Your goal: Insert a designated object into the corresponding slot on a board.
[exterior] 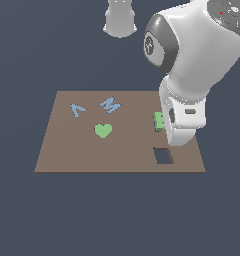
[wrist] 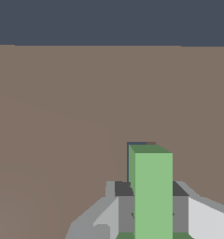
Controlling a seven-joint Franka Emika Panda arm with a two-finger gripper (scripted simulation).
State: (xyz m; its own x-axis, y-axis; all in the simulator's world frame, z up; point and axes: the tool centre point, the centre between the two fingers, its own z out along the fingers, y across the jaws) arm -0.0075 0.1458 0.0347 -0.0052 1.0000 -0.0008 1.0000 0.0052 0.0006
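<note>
Left to right on the brown board (exterior: 67, 150): blue letters (exterior: 78, 109), green heart (exterior: 103, 130), then light-green T block (exterior: 158, 121) pinched in gripper (wrist: 152, 205), mostly hidden behind the arm (exterior: 184, 117). Dark cutout (exterior: 163, 156) lower right, fully in view, rectangular.

Light-green T block (wrist: 153, 196), brown board (exterior: 82, 150), green heart (exterior: 103, 130), blue letters (exterior: 110, 104)
</note>
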